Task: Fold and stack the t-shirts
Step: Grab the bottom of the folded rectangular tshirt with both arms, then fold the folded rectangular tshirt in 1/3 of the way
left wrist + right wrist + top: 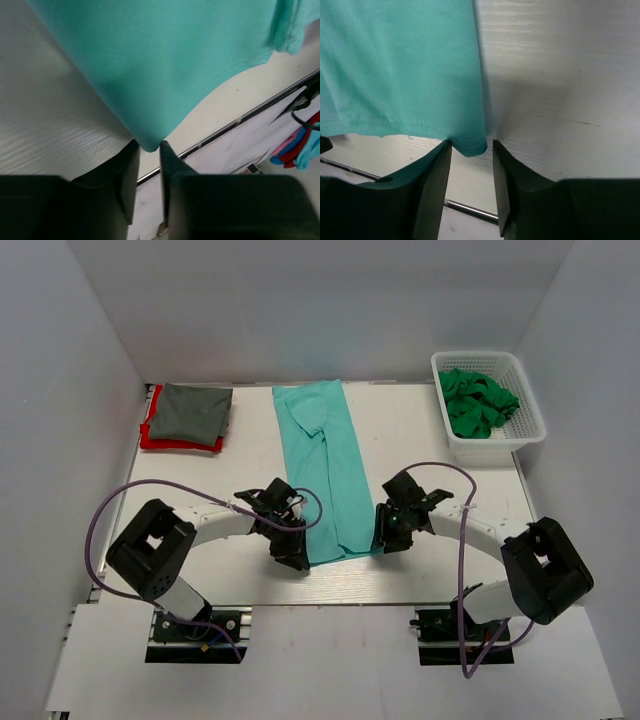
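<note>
Left end effector (pixel 148 150) sits with jaws narrow around one hem corner of the teal t-shirt (pixel 325 470); the right end effector (pixel 470 150) brackets the other corner, with a sliver of gap showing. The right does not grip yet; whether the left grips, I cannot tell. The shirt lies as a long strip at mid-frame on the counter (pixel 250 460). The end-to-end fold seems in hand: next, lift both corners evenly toward the collar. Only the overhead view shows the dark grey t-shirt (pixel 192 410) on the red t-shirt (pixel 150 442) at upper left and the green t-shirts (pixel 478 400) in the basket (pixel 495 448) at upper right.

Teal t-shirt (pixel 330 480), grey t-shirt (pixel 195 412), red t-shirt (pixel 153 440), green t-shirts (pixel 478 405), white basket (pixel 497 448).
</note>
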`<state>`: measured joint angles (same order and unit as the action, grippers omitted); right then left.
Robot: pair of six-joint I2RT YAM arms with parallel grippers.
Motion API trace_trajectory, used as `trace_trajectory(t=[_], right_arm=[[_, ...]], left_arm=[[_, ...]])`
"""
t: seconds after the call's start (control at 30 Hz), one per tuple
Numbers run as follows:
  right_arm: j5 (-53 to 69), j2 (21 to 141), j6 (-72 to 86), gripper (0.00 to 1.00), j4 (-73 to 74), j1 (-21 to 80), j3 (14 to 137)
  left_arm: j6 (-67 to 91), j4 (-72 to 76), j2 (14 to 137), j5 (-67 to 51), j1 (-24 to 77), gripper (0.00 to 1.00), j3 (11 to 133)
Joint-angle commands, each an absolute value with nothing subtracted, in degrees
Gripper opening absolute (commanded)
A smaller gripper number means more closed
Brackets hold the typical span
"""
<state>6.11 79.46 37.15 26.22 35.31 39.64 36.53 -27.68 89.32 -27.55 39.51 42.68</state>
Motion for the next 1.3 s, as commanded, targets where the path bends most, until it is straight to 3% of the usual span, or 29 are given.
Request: trace_trajectory(t=[0.0,0.07,0.1,0.17,0.23,0.3,0.33,0.63,0.77,1.27], right_arm=[[6.06,80.68,36.57,0.39,24.35,34.72,40.52],[6.50,80.95,36.30,0.36,24.08,34.46,40.52],[6.76,81.47,36.12,0.34,23.82,34.45,40.60],[6.86,81.83,35.51,0.31,23.29,34.37,40.96],[7.03,82.79,34.72,0.26,22.85,33.15,41.39],[7.03,83.50,34.37,0.03,22.85,34.36,42.45],[7.21,83.93,34.28,0.00,22.94,34.19,42.80],[4.23,82.35,30.68,0.00,24.43,34.01,53.84],[-1.74,86.56,29.45,0.00,28.47,32.96,62.21],[-2.11,105.99,24.17,0.00,32.86,27.69,94.37]], left_arm=[[36.30,-27.16,90.00,-27.16,40.25,0.32,43.32],[36.30,-27.16,90.70,-26.54,40.25,0.24,44.11],[36.30,-27.16,90.70,-26.02,40.25,0.13,44.12],[35.68,-27.85,92.36,-25.49,40.25,0.03,46.22],[35.68,-27.86,93.07,-24.96,40.25,0.00,46.76],[35.16,-27.86,93.08,-24.96,40.25,0.00,48.24],[35.16,-28.56,93.08,-24.96,40.25,0.00,48.25],[36.64,-38.92,89.91,-12.43,38.23,0.00,63.43],[37.97,-44.47,94.99,-6.25,35.69,0.00,70.56],[38.77,-36.83,101.94,-3.25,24.35,0.00,86.56]])
